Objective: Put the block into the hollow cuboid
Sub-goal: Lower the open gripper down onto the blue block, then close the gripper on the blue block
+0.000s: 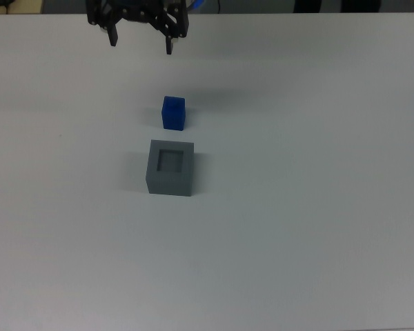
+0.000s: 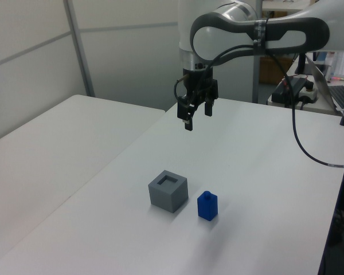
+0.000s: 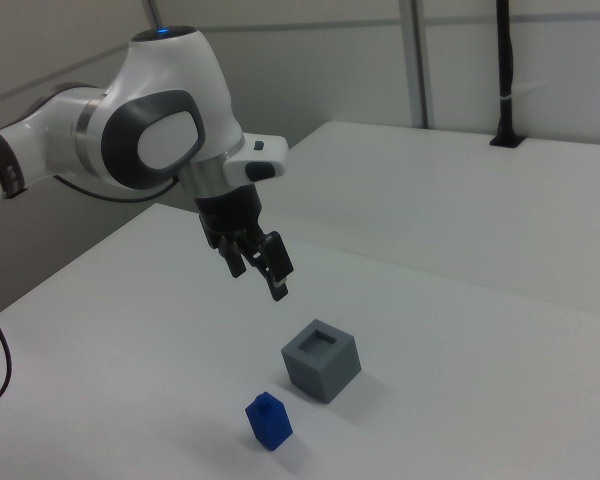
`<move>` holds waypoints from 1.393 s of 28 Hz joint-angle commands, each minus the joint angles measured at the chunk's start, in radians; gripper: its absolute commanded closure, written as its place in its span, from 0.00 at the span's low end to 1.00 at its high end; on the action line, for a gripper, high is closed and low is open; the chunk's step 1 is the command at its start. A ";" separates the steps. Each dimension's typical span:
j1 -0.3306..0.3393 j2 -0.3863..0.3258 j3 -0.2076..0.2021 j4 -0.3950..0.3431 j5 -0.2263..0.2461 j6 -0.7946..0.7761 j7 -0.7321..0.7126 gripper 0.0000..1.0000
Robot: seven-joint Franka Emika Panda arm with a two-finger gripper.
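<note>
in the top view the blue block (image 1: 173, 112) sits on the white desk (image 1: 317, 207) just beside the grey hollow cuboid (image 1: 170, 167), at its 12 o'clock, while the gripper (image 1: 141, 40) hangs high with open, empty jaws.

A: So how are the cams set up here?

B: Top view looks nearly straight down on the white worktop (image 1: 317, 227), from fairly high up. The pincer (image 1: 141, 40) just pokes in at its upper edge.

A: And the side ones?

B: Left view sits off one corner, angled down across the worktop, arm (image 2: 246, 28) at the far end. Right view looks down from about the opposite side, a bit closer in.

A: Overlap?

B: All three catch the middle patch with the grey box (image 1: 171, 167) and blue block (image 1: 173, 112).
</note>
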 commanded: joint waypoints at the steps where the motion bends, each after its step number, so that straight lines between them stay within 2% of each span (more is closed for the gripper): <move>1: 0.007 0.002 0.002 -0.016 -0.001 0.017 -0.022 0.00; 6: 0.008 -0.008 0.002 -0.117 0.000 0.109 -0.045 0.00; 7: 0.013 -0.014 0.002 -0.166 0.000 0.152 -0.045 0.00; 11: 0.036 -0.023 0.003 -0.268 0.000 0.233 -0.034 0.00; 12: 0.049 -0.023 0.003 -0.312 0.000 0.271 -0.033 0.00; 17: 0.068 -0.015 0.003 -0.399 0.000 0.365 -0.031 0.00; 27: 0.066 0.023 0.002 -0.482 -0.009 0.407 -0.031 0.00; 33: 0.068 0.058 0.002 -0.504 -0.010 0.445 -0.022 0.00; 37: 0.071 0.080 0.002 -0.502 -0.015 0.456 -0.002 0.15; 39: 0.071 0.090 0.002 -0.501 -0.015 0.457 -0.002 0.19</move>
